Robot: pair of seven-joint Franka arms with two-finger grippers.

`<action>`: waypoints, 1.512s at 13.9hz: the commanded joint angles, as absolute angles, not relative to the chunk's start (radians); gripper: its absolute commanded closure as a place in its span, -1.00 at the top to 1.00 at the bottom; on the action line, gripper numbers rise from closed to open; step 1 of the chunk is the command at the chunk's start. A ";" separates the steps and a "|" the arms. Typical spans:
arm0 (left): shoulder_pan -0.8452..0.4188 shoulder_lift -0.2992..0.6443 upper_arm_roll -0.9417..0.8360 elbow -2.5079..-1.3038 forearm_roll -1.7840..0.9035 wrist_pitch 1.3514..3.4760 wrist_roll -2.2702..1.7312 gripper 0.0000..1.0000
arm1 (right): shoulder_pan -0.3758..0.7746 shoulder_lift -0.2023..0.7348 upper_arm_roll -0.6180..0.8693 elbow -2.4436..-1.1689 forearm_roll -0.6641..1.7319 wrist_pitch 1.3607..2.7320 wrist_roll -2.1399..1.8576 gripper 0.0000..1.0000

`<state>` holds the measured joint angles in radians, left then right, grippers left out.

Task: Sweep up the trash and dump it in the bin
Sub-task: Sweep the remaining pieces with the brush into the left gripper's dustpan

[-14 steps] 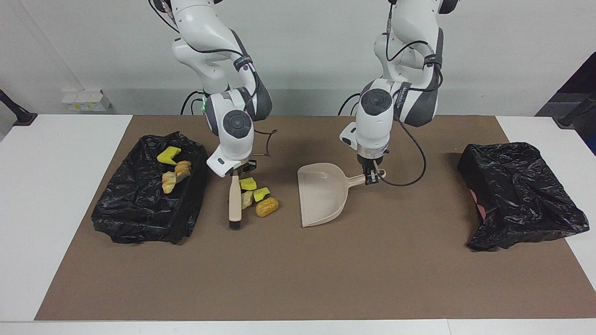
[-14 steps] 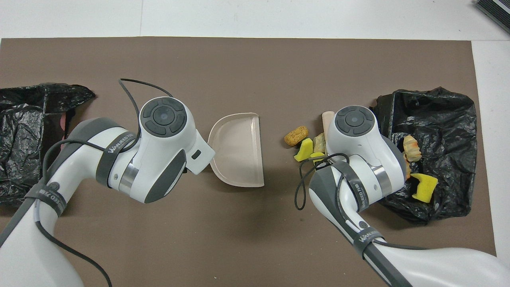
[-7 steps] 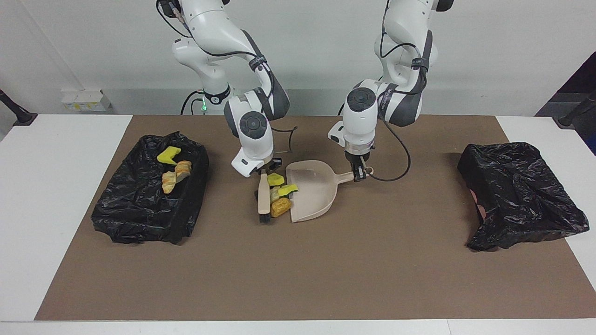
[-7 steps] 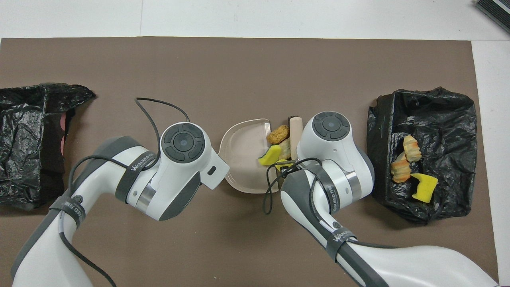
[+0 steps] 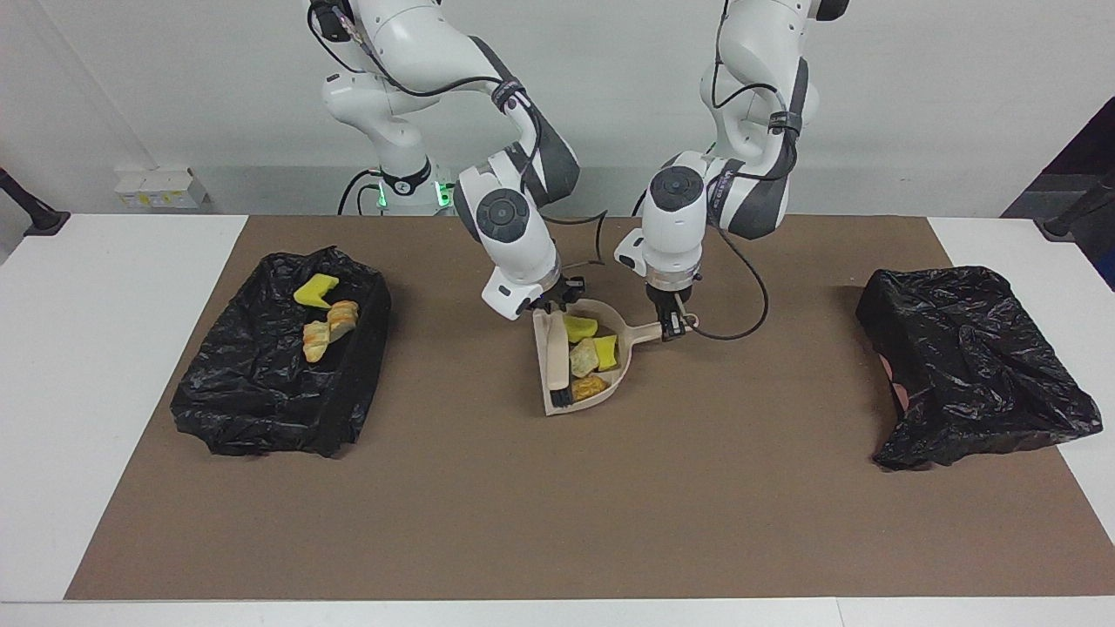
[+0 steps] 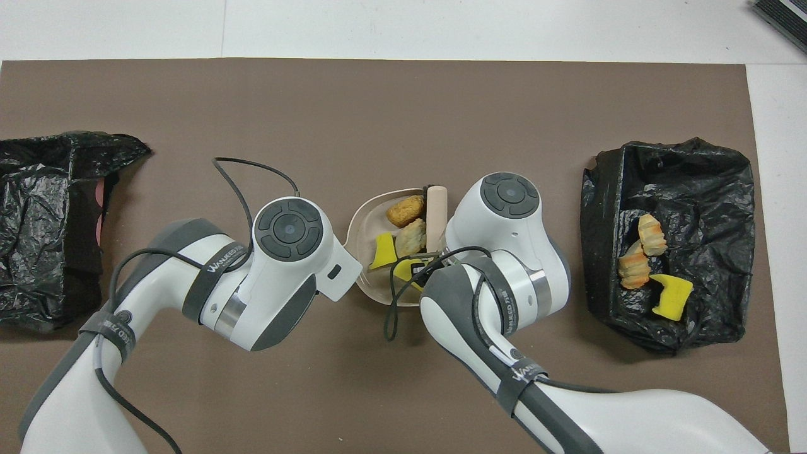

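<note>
My right gripper (image 5: 550,310) is shut on the top of the beige brush (image 5: 556,361), which stands across the mouth of the beige dustpan (image 5: 629,336) at mid table. My left gripper (image 5: 676,329) is shut on the dustpan's handle. In the pan lie several trash scraps: a yellow sponge bit (image 5: 577,327), a pale lump (image 5: 582,357), a yellow-green bit (image 5: 606,352) and an orange-brown lump (image 5: 590,387). In the overhead view the pan (image 6: 364,221), brush (image 6: 436,211) and orange-brown lump (image 6: 405,210) show between the two wrists, which hide both grippers.
A bin lined with a black bag (image 5: 261,418) stands toward the right arm's end and holds a yellow sponge bit (image 5: 314,290) and two orange lumps (image 5: 341,315). A crumpled black bag (image 5: 976,366) lies toward the left arm's end. A brown mat (image 5: 557,522) covers the table.
The right gripper swept the brush toward the left arm's end and pushed the scraps off the mat into the dustpan. The left gripper brought the pan to meet them, then held it.
</note>
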<state>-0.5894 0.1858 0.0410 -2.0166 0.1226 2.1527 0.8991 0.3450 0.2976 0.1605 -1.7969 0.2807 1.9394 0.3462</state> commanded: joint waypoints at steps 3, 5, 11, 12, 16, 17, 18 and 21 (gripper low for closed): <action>-0.468 0.184 0.044 -2.042 -0.076 2.230 1.166 -1.00 | 0.264 0.121 0.158 -1.795 0.276 1.685 0.345 -1.00; -0.388 0.204 0.044 -2.028 -0.174 2.261 1.341 -1.00 | 0.282 0.085 0.169 -1.814 0.220 1.596 0.362 -1.00; -0.265 0.230 0.041 -1.928 -0.291 2.165 1.513 -1.00 | 0.484 0.130 0.172 -1.894 0.316 1.719 0.565 -1.00; -0.255 0.229 0.043 -1.901 -0.290 2.131 1.514 -1.00 | 0.521 0.162 0.172 -1.893 0.330 1.761 0.616 -1.00; -0.192 0.222 0.040 -1.850 -0.290 2.033 1.554 -1.00 | 0.606 0.242 0.173 -1.911 0.333 1.896 0.673 -1.00; -0.192 0.221 0.044 -1.847 -0.288 2.037 1.558 -1.00 | 0.618 0.247 0.172 -1.927 0.333 1.931 0.676 -1.00; -0.192 0.221 0.048 -1.851 -0.285 2.051 1.562 -1.00 | 0.620 0.250 0.173 -1.940 0.333 1.954 0.676 -1.00; -0.164 0.225 0.048 -1.850 -0.287 2.076 1.626 -1.00 | 0.635 0.247 0.173 -1.956 0.333 1.968 0.676 -1.00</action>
<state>-0.1980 0.2215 0.0535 -1.8642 -0.2656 2.0754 1.5681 0.6264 0.2704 0.1742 -1.9315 0.3077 1.9475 0.6643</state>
